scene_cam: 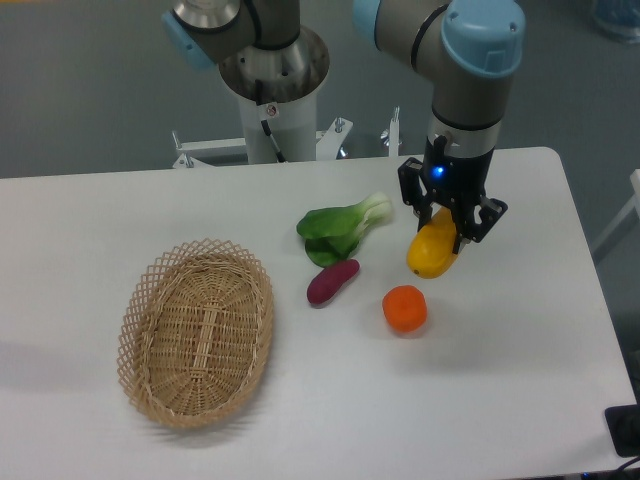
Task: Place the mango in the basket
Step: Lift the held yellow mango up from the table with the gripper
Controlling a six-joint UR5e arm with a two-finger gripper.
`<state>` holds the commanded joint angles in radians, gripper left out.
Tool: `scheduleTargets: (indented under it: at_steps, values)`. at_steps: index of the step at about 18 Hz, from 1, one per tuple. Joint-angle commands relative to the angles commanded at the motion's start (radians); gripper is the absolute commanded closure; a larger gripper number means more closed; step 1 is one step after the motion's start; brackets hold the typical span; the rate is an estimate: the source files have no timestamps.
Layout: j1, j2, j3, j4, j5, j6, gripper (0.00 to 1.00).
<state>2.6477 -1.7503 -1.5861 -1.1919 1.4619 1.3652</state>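
Gripper (pixel 447 228) fingers clamped on the mango (pixel 432 250), held off the surface (pixel 520 380) at right, above the orange (pixel 405 308). Basket (pixel 196 332) sits well apart at left, holding nothing. Grasp done; carry and release remain

A white table (pixel 300 420) with rounded corners is filling most of the view, its surface lying under soft, even light. Behind it, a grey-green floor (pixel 90 90) is stretching to the top edge. A dark object (pixel 625 430) is sitting at the lower right corner.
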Motion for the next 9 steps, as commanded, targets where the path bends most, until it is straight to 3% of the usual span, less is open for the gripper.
scheduleTargets:
  at_steps: [9]
  values:
    - [-0.015, 0.038, -0.038, 0.005, -0.009, -0.04, 0.49]
